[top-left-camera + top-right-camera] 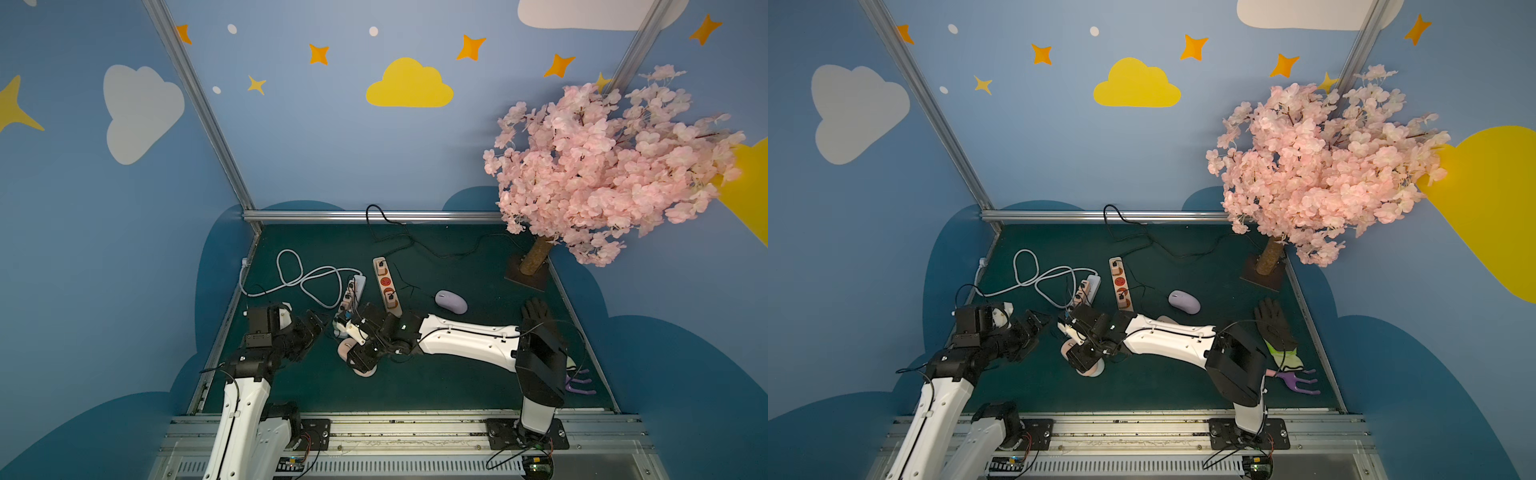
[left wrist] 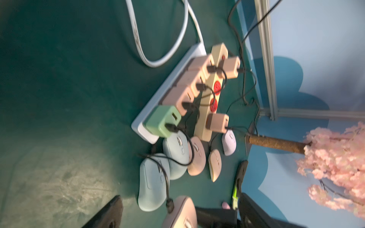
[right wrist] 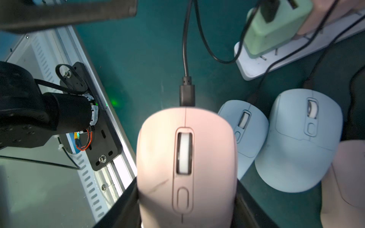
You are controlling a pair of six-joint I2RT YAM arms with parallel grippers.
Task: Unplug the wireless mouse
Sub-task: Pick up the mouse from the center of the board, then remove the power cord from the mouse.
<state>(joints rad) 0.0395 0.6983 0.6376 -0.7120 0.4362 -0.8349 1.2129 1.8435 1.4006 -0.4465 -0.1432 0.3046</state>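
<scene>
The right pincer point(image 3: 186, 185) works nearest the front rail. It is closed on a pale pink plastic wireless mouse point(image 3: 185, 154), with its black fingers point(image 3: 126, 205) pressed against the mouse's two flanks. In both top views this pincer sits low over the dark green felt counter point(image 1: 436, 386), left of centre, and only pink edges of the mouse peek out beneath it.

A thin black charging cable point(image 3: 184, 49) is plugged into the mouse; its rectangular black plug point(image 3: 187, 95) sits in the front end. The cable curls away to a mint-green charger cube point(image 3: 276, 27), which is seated at the near end of a long white plastic power strip point(image 3: 254, 67).

The left pincer point(image 1: 319, 323) is just to the left. Its jaws stand wide, grip nothing and point toward the mice.

Two pale blue mice point(image 3: 302, 142) lie side by side next to the pink mouse. Further along the white strip stands a row of beige charger cubes point(image 2: 189, 86). A cream power strip with red sockets point(image 1: 386, 286) lies just beside it.

A lilac mouse point(image 1: 451, 301) sits apart to the right. A black glove point(image 1: 538, 311) lies near the right edge. Loops of thick white cord point(image 1: 299, 274) sprawl at the far left, and an artificial pink blossom tree point(image 1: 602, 166) stands in the far right corner.
</scene>
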